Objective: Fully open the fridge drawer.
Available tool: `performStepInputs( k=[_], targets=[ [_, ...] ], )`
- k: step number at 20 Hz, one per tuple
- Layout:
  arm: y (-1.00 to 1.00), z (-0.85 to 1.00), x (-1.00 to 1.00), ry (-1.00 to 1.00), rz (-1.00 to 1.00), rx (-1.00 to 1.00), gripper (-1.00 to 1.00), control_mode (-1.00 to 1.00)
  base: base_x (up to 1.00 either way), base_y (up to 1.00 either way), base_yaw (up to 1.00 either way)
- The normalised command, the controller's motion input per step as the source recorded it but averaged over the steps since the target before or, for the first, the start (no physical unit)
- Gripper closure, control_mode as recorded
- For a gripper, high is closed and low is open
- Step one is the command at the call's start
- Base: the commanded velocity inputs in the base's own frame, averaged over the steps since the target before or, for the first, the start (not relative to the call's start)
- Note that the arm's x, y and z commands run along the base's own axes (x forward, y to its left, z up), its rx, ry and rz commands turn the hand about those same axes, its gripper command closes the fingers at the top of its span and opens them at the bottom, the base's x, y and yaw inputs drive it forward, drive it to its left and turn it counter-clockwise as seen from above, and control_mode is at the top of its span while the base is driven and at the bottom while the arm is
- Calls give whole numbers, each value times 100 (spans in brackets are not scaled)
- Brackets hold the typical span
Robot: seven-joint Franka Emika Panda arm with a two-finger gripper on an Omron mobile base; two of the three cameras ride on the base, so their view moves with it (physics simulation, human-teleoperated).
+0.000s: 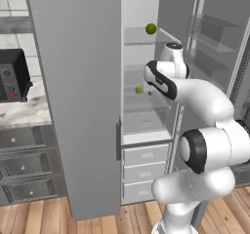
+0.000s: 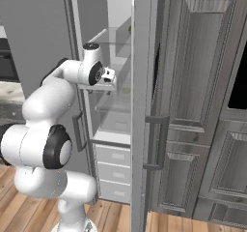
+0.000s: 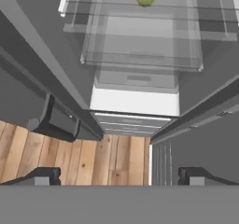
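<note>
Glassy grey fridge drawer (image 3: 142, 45) sits at twelve o'clock beyond my gripper (image 3: 119, 175), jaws spread empty so they can straddle its front lip.

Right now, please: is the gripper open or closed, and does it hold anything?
Gripper: open, the fingers set wide apart, holding nothing; the fridge drawer lies ahead of it, untouched.

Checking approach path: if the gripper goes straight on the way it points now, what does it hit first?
Probably the wooden floor in front of the white drawer fronts: the open gripper points down, and the fridge drawer lies off that line. Depth is unclear.
</note>
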Motion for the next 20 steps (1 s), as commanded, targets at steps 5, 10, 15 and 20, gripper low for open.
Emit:
performStepInputs(
  k=[5, 10, 15, 20],
  targets=[
    [0, -26, 58, 0, 0, 0, -100, -100, 0, 0, 0],
    [-1, -41, 17, -3, 0, 0, -100, -100, 0, 0, 0],
    [-1, -30, 15, -3, 0, 0, -100, -100, 0, 0, 0],
    [-3, -18, 30, -4, 0, 0, -100, -100, 0, 0, 0]
  ],
)
